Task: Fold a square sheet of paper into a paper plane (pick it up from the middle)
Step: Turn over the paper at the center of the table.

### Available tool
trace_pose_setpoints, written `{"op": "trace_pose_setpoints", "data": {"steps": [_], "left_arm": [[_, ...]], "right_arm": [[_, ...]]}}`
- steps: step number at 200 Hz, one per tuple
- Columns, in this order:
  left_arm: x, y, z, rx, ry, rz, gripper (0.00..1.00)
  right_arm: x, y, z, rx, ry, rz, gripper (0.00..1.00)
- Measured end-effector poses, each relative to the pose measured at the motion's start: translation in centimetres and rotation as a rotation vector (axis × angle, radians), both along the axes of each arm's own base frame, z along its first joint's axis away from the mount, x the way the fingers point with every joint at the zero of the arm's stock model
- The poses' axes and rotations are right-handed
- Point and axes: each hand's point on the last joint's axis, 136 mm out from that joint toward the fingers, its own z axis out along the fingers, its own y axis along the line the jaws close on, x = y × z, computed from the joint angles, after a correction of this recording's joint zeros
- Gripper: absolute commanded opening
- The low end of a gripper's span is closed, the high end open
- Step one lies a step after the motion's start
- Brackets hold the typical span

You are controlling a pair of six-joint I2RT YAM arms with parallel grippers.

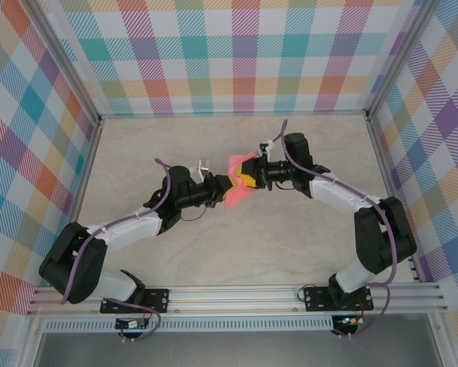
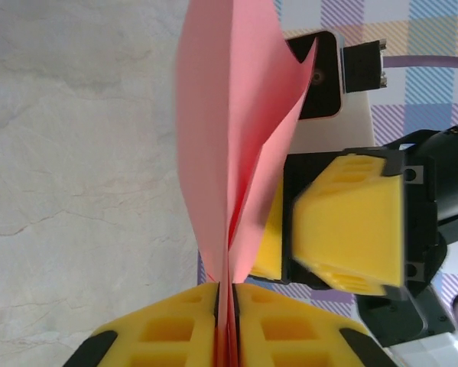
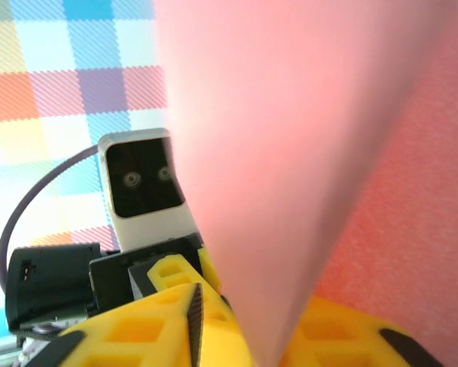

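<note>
Item: folded sheet of paper (image 1: 234,196), salmon-pink, held above the table (image 1: 137,153) mid-field. Top view: the sheet stands between the two grippers, its long axis running near-to-far, crosswise to the line joining them. The left gripper (image 1: 222,186) meets it from the left, the right gripper (image 1: 250,177) from the right, both equally near. Left wrist view: the left gripper's yellow fingers (image 2: 175,329) are pressed together on the sheet's fold, and the sheet rises straight away from them, splaying open; the right gripper sits just beside it to the right. Right wrist view: the sheet (image 3: 305,153) runs down between that gripper's fingers (image 3: 137,336); whether they pinch it cannot be told. Judgement: any next crease hinges on the left-hand pinch.
</note>
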Motion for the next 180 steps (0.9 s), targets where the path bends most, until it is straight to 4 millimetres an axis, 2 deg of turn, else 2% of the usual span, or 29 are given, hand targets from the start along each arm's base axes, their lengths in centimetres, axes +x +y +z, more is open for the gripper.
{"op": "trace_pose_setpoints", "data": {"steps": [34, 56, 72, 94, 131, 161, 180], "left_arm": [[0.3, 1.3, -1.7, 0.215, 0.009, 0.020, 0.10], [0.9, 2.6, -1.1, 0.432, -0.034, 0.038, 0.11], [1.1, 3.8, -0.3, 0.597, -0.074, 0.056, 0.12], [1.3, 5.4, -0.3, 0.839, -0.105, 0.084, 0.12], [1.7, 8.5, -4.7, 1.334, -0.049, 0.100, 0.15], [1.9, 8.5, -8.1, 1.567, -0.025, 0.050, 0.22], [1.9, 7.6, -10.5, 1.598, -0.002, 0.002, 0.37]], "right_arm": [[0.6, -2.8, -1.7, -0.171, -0.021, -0.111, 0.66], [0.7, -5.1, -1.8, -0.301, -0.090, -0.185, 0.81], [0.6, -6.5, -1.9, -0.382, -0.136, -0.222, 0.88], [0.6, -8.1, -2.3, -0.472, -0.170, -0.269, 0.91], [-0.2, -10.5, -5.1, -0.603, -0.142, -0.319, 0.91], [-0.9, -11.7, -7.0, -0.674, -0.106, -0.338, 0.91], [-1.3, -12.2, -7.7, -0.695, -0.100, -0.346, 0.91]]}}
